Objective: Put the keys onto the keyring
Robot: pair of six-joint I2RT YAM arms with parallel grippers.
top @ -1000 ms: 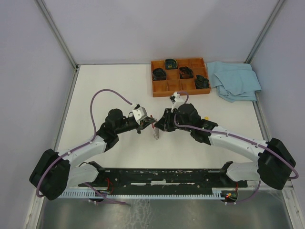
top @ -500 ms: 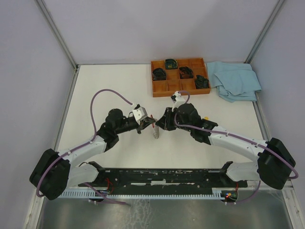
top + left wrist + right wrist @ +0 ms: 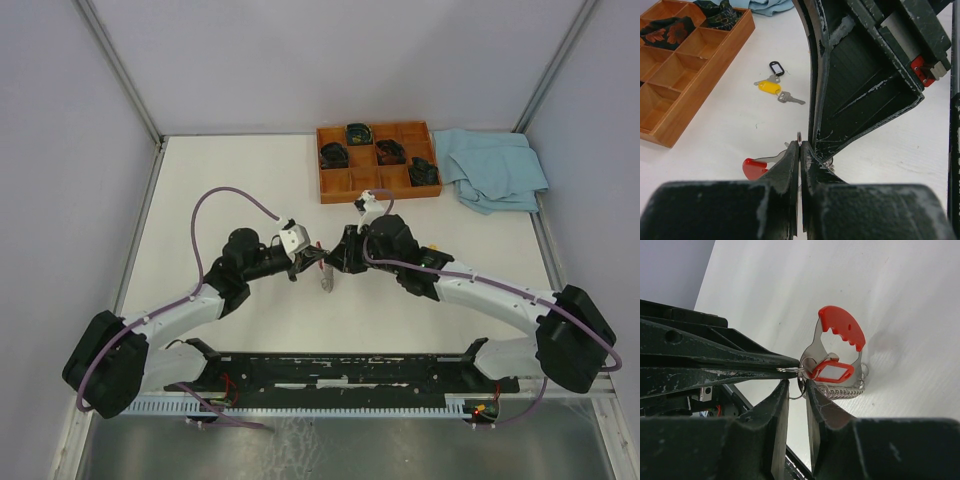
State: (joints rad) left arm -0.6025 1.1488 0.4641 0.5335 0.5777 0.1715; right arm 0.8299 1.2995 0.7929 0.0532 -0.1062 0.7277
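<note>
1. Grip: the left gripper [image 3: 800,146] has its fingers pressed flat together, pinching the thin wire ring of the keyring [image 3: 842,329]. In the left wrist view the ring stands edge-on just above the fingertips.
2. The right gripper [image 3: 795,386] meets it tip to tip from the opposite side, over the middle of the bench [image 3: 250,180]. Its fingers stand a narrow gap apart with a loop of ring wire in that gap; whether they bear on the wire I cannot tell.
3. The keyring hangs between the two grippers. Its curved red band lies just beyond the right gripper's tips, with a coiled spring [image 3: 840,390] at its lower edge.
4. A red-capped key [image 3: 832,371] hangs right at the pinched ring. It looks threaded on, though the join is too small to be sure.
5. A yellow-capped key [image 3: 769,88] lies flat on the bench, well apart from the ring. It is near a black oval loop [image 3: 776,67] and a plain silver key [image 3: 790,98]. It lies on the right arm's side, so the right arm is nearer.
6. The next move is probably the right gripper closing on the ring wire between its fingers, and the left gripper opening to let go.
</note>
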